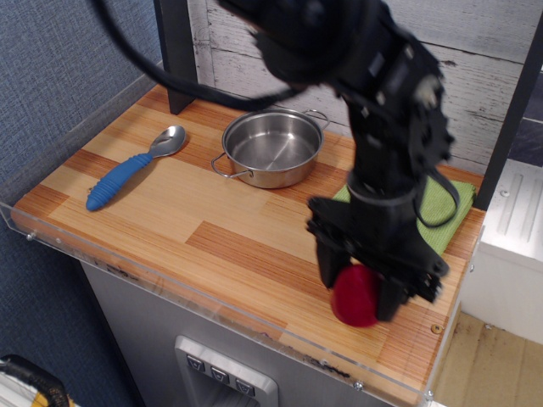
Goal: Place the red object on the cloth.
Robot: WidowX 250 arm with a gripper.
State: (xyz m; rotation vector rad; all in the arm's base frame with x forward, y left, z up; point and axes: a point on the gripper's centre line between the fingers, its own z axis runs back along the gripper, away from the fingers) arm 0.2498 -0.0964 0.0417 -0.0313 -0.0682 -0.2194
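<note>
1. This looks like a robot test rig dressed as a toy kitchen, not a real home kitchen.
2. The wooden counter [212, 212] is small, edged with a clear acrylic rim [170, 284].
3. A steel pot [273, 147] and a blue-handled spoon [136, 167] suggest cooking play.
4. A grey cabinet front with buttons [221, 376] sits below the counter.
5. Behind stand a whitewashed plank backdrop [475, 34] and a blue fabric partition [59, 59], like a lab booth.
</note>
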